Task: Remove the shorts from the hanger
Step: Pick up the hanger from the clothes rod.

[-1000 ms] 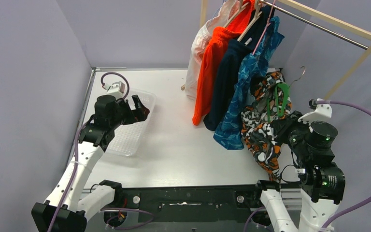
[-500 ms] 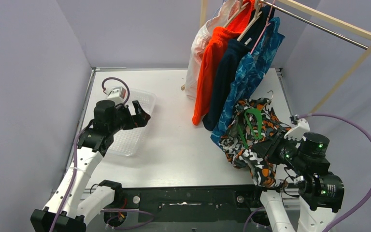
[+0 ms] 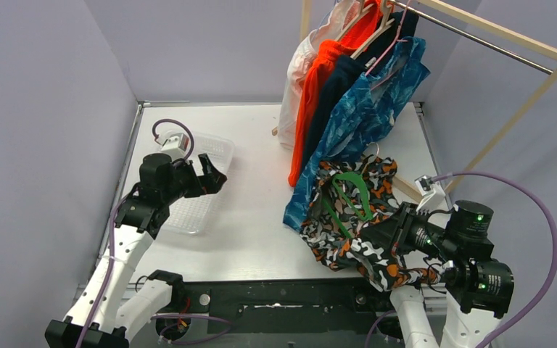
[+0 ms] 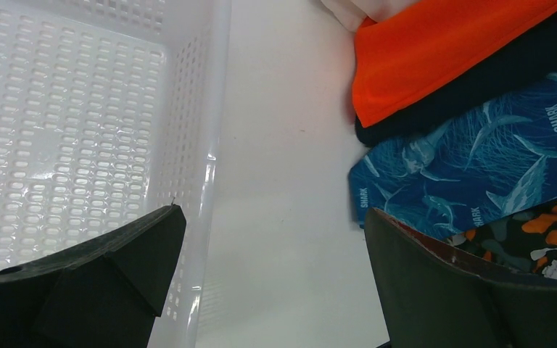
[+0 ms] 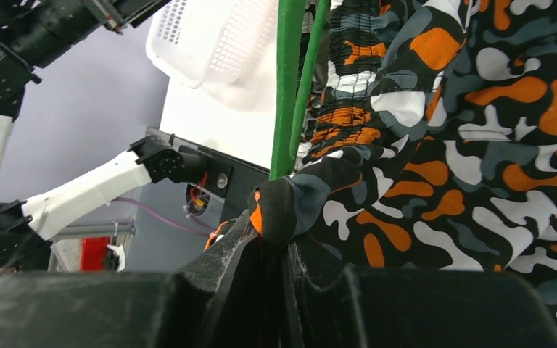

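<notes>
fingers (image 5: 225,264) of the right gripper (image 5: 270,235) are pressing together on a fold of the camouflage shorts (image 3: 348,225), pinching the fabric just beside the green hanger (image 3: 353,194). that pair is hanging in a bundle above the near right part of the table (image 3: 261,217), in front of the other pairs on the rail (image 3: 493,36), and is touching the low hem of the teal-blue shorts (image 3: 362,116). the hanger is sitting inside the waistband, its long axis running from the pinch away toward the rack, and its hook appears to be clear of the rail. from the right fingers the cloth is spreading up and to the left in the overhead view, so the hanger is lying on the side facing the other arm. the left gripper (image 3: 207,174) is hovering over the white basket (image 3: 188,217) with its fingers spread wide and nothing between them, well apart from the bundle, which is lying to its right. the right arm is by far the nearer one; the left is the free one, and it would probably have to cross the bare table to reach the hanger while the right is holding the fabric.
</notes>
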